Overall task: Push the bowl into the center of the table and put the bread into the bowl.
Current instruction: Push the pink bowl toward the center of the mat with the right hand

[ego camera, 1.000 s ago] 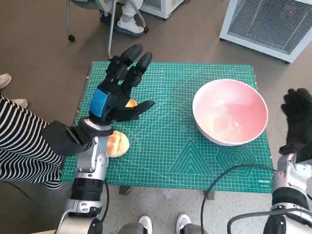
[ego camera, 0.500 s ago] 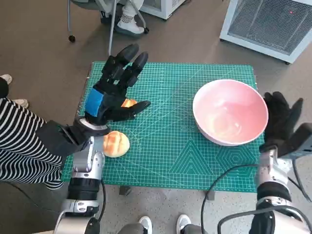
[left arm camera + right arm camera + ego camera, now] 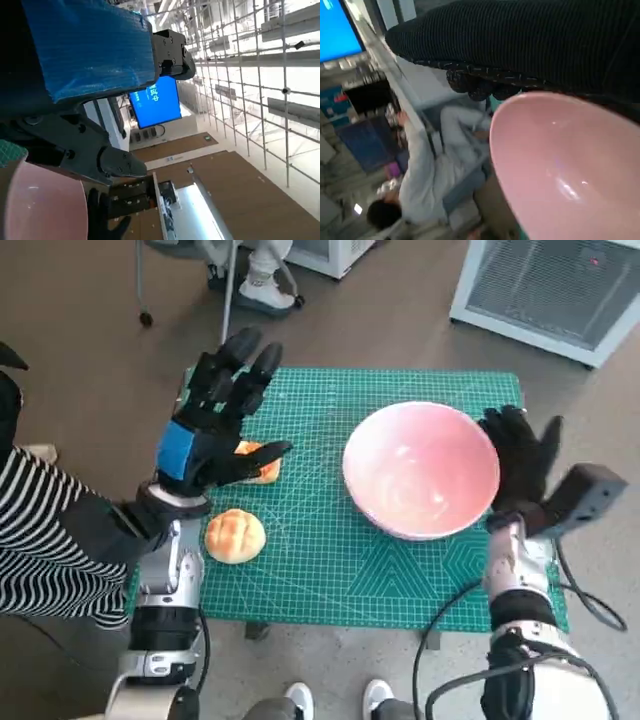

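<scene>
Pink bowl (image 3: 421, 470) prob. light & slick, right hand (image 3: 520, 455) spread flat vs its rim; bread roll (image 3: 235, 536) soft, grip sides.

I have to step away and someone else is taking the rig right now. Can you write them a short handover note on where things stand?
Left hand: open, fingers spread, raised above the table's left side, holding nothing.
Right hand: open, flat against the right side of the pink bowl, mid-push.
The bowl stands upright and empty on the green mat, a little right of center.
Two pieces of bread lie on the mat's left part: a round bun near the front edge and another piece partly hidden behind the left hand.
Done: the push is under way.
Left: bring the bowl fully to center, then pick up the bread and put it in the bowl.
</scene>
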Action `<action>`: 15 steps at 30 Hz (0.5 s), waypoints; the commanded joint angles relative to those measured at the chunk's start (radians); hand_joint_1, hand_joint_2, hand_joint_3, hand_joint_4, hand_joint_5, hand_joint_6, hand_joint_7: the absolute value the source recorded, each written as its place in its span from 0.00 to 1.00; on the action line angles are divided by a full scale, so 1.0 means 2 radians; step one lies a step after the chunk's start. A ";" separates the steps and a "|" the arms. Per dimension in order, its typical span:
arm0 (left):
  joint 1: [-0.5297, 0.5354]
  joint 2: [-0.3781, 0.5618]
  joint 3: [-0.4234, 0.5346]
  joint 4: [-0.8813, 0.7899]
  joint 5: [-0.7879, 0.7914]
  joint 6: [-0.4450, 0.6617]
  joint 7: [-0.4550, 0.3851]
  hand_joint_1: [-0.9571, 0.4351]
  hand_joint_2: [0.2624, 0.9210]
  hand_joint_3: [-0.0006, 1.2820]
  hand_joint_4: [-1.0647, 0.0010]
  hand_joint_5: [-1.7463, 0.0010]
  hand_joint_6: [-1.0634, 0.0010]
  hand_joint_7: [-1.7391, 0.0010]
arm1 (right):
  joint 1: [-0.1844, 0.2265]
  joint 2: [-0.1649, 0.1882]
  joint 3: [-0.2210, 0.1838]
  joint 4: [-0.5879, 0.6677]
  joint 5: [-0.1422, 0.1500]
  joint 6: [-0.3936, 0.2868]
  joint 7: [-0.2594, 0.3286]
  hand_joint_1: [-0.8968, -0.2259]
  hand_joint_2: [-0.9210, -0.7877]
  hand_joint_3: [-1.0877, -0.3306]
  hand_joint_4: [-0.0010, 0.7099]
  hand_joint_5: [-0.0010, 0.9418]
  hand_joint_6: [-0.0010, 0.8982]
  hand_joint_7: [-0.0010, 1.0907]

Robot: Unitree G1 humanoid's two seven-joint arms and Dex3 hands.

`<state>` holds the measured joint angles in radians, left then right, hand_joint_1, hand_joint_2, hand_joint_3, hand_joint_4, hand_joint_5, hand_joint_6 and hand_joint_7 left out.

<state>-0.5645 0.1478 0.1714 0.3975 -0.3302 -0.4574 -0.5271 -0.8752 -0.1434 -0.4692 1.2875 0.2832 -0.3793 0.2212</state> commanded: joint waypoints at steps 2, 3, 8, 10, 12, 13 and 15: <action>0.010 0.001 0.004 -0.002 -0.003 -0.008 0.002 0.54 1.00 0.07 0.78 1.00 0.93 0.77 | -0.012 0.023 -0.013 0.008 0.019 0.018 0.007 0.32 0.00 0.30 0.22 0.01 0.15 0.25; 0.011 0.001 0.004 -0.003 -0.003 -0.007 0.003 0.54 1.00 0.07 0.78 1.00 0.92 0.78 | -0.015 0.026 -0.015 0.008 0.022 0.020 0.008 0.33 0.00 0.30 0.22 0.00 0.15 0.25; 0.015 0.000 0.004 -0.006 -0.003 -0.007 0.005 0.54 1.00 0.07 0.78 1.00 0.92 0.79 | -0.026 0.040 -0.022 0.009 0.031 0.025 0.009 0.33 0.00 0.30 0.20 0.00 0.15 0.25; 0.017 0.000 0.004 -0.007 -0.004 -0.007 0.006 0.54 1.00 0.07 0.78 1.00 0.91 0.80 | -0.030 0.045 -0.023 0.009 0.032 0.027 0.008 0.33 0.00 0.31 0.20 0.00 0.16 0.25; 0.019 0.000 0.005 -0.010 -0.005 -0.005 0.006 0.54 1.00 0.07 0.78 1.00 0.90 0.81 | -0.036 0.051 -0.026 0.011 0.034 0.030 0.007 0.33 0.00 0.31 0.21 0.00 0.17 0.25; 0.020 0.000 0.005 -0.011 -0.005 -0.005 0.007 0.54 1.00 0.07 0.78 1.00 0.89 0.81 | -0.039 0.053 -0.027 0.011 0.035 0.032 0.006 0.33 0.00 0.31 0.21 0.00 0.17 0.25; 0.022 0.000 0.005 -0.014 -0.005 -0.003 0.008 0.54 1.00 0.07 0.78 1.00 0.89 0.82 | -0.042 0.056 -0.028 0.012 0.038 0.035 0.005 0.33 0.00 0.31 0.21 0.00 0.17 0.25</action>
<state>-0.5336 0.1480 0.1742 0.3904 -0.3311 -0.4592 -0.5151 -0.9521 -0.0522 -0.5132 1.2944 0.3486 -0.3339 0.2375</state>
